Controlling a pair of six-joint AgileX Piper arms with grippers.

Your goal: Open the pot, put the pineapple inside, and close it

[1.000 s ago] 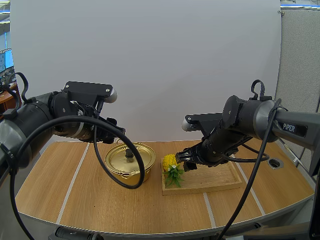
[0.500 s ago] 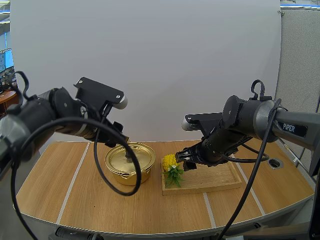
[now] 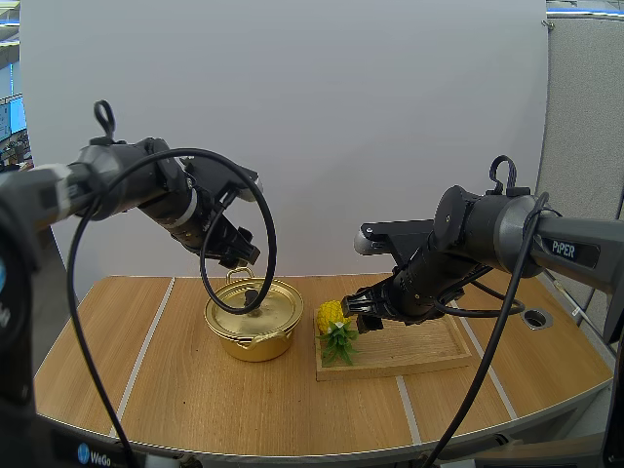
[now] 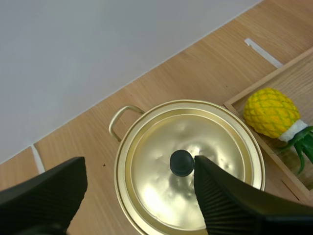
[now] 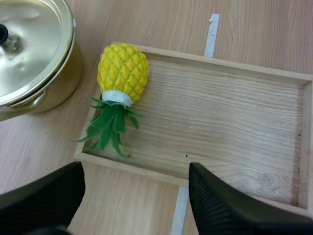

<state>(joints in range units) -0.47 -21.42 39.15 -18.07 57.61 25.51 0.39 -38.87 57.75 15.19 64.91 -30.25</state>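
High view: left tool [image 3: 244, 265] is hung just over the pot [image 3: 255, 330], lid [image 3: 255, 308] on. Right tool [image 3: 359, 317] is parked beside the pineapple [image 3: 331, 314] on the wooden tray [image 3: 419, 357], likely waiting for the pot to be opened.

Left wrist view: fingers spread wide, nothing held, the knob [image 4: 181, 162] bracketed between them; lid grasp judged next.

Right wrist view: fingers apart, empty; pineapple lies on its side in the tray end nearest the pot.

Table [image 3: 146, 370] is pale wood with white stripes; a plain white panel [image 3: 292, 117] stands behind.
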